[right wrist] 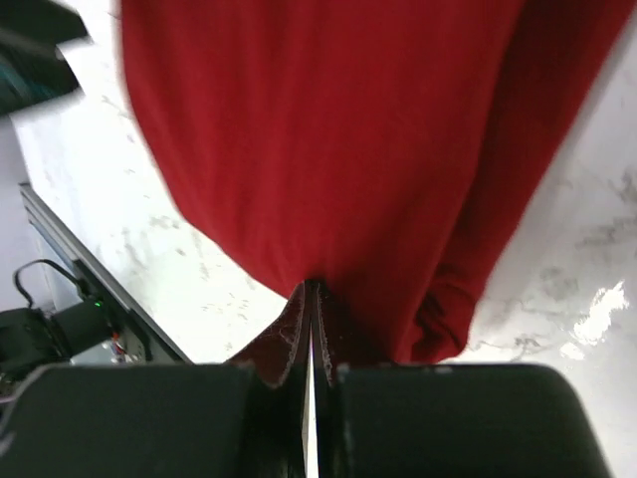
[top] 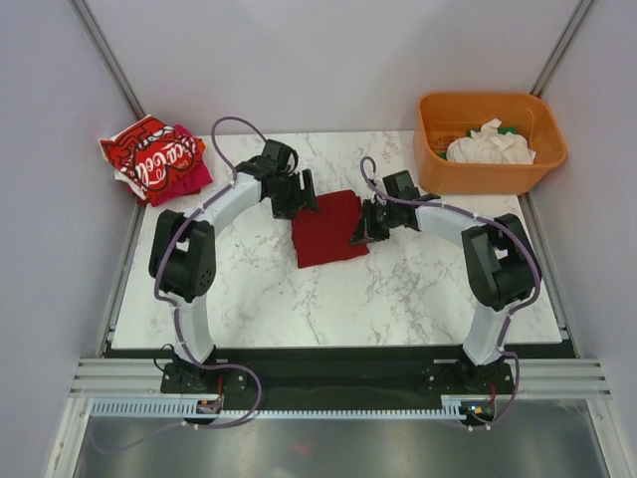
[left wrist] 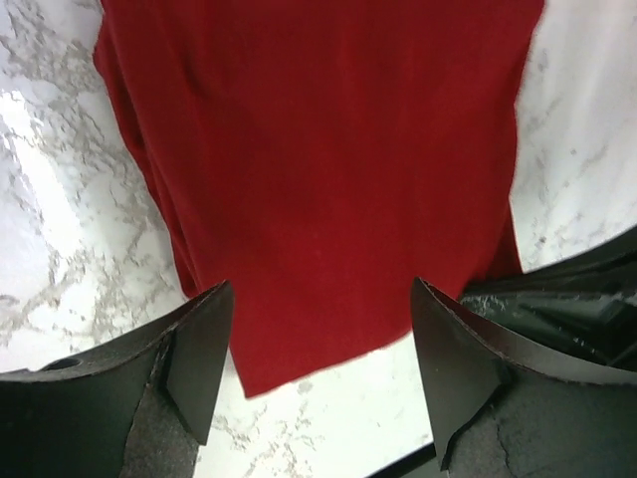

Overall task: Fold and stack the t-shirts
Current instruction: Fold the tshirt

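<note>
1. Along the near edge of the bench [top: 398,289], the left arm [top: 184,259] and the right arm [top: 498,264] are bolted side by side. Both bend inward toward the middle of the marble top.
2. At the middle of the bench lies the dark red shirt [top: 328,229]. It is folded into a rough rectangle, lies flat on the marble and is turned a little out of line with the bench edges.
3. The right gripper [top: 366,227] sits at the right edge of that shirt. In the right wrist view the right gripper [right wrist: 311,309] has its jaws pressed tight together, with a pinch of the dark red shirt [right wrist: 328,139] caught between them.
4. The left gripper [top: 294,194] is over the shirt's far left corner. In the left wrist view the left gripper [left wrist: 320,289] has its fingers [left wrist: 189,368] spread wide and holds nothing. A corner of the dark red shirt [left wrist: 318,159] shows in the gap. I cannot tell whether the fingertips touch the cloth.
5. At the far left corner, the bright red shirt [top: 154,159] with white lettering lies on top of the magenta shirt [top: 194,179]. The pile hangs out past the left edge of the bench.
6. At the far right corner stands the orange tub [top: 438,171]. The white shirt [top: 488,147] lies crumpled inside it, with a scrap of green cloth [top: 509,129] just behind.
</note>
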